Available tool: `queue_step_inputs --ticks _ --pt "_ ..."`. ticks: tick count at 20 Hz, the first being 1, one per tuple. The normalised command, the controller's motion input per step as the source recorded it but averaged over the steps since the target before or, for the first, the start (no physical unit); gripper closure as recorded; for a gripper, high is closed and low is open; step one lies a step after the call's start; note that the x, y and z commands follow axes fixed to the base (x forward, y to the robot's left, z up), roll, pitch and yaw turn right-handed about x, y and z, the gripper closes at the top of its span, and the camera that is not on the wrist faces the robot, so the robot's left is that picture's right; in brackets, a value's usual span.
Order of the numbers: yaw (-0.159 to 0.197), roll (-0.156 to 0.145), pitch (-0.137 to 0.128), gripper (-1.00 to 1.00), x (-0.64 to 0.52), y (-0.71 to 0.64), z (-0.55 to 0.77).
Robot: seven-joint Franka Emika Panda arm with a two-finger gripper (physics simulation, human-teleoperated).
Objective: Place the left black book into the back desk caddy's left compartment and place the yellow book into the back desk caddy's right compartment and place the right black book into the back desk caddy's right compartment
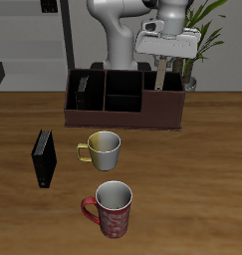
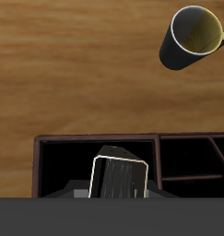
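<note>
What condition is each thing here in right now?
tool: above caddy, grip unclear.
book under tool: inside end compartment.
table book: standing upright.
other caddy book: upright, opposite end.
yellow mug: upright, empty.
red mug: upright, empty.

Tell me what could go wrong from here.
1. The book in the gripper looks skewed against the caddy walls; lowering it now may catch the divider.
2. The black book on the table stands on edge near a mug; a sloppy grasp could topple it or bump the mug.
</note>
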Motion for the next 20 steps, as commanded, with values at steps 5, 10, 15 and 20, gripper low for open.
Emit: queue_step_inputs --ticks 5,10,15,20 --pt "0.0 -0.02 0.022 1.0 0.08 -0.22 -0.16" --pt "-0.028 -0.028 0.035 1.0 0.13 -0.26 -0.24" --pt "-0.006 -0.007 0.02 1.0 -0.02 -0.09 -0.2" --pt "-0.027 0.03 0.012 1.0 -0.11 0.03 -0.18"
